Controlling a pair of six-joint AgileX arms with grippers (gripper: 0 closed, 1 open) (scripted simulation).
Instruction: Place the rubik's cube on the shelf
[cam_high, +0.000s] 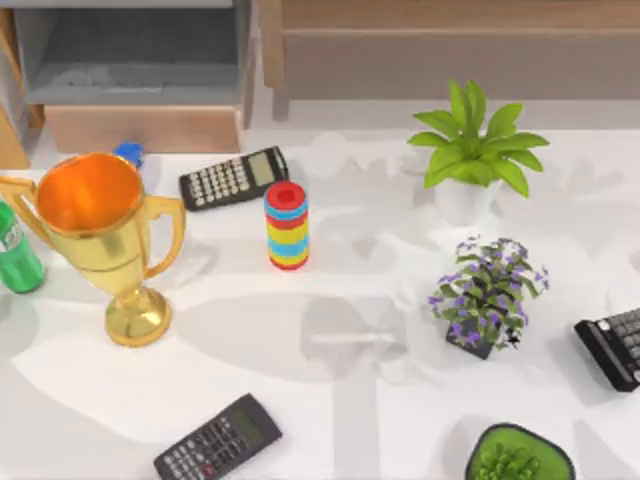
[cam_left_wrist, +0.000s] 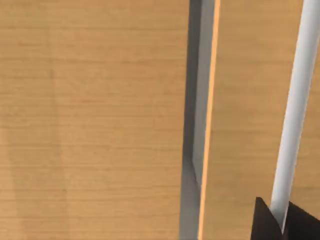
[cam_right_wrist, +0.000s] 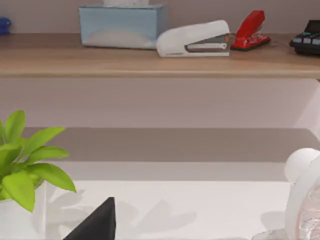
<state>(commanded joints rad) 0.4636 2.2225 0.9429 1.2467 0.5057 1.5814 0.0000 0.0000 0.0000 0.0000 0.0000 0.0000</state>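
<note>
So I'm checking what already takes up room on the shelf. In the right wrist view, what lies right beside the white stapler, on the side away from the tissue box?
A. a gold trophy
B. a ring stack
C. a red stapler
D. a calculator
C: the red stapler sits on the shelf next to the white stapler, opposite the tissue box.

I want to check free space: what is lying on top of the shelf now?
On the shelf sit a blue tissue box, a white stapler, a red stapler and a dark calculator's edge.

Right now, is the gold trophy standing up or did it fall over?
Standing up. In the top view the gold trophy sits on its round base, cup mouth facing upward.
</note>
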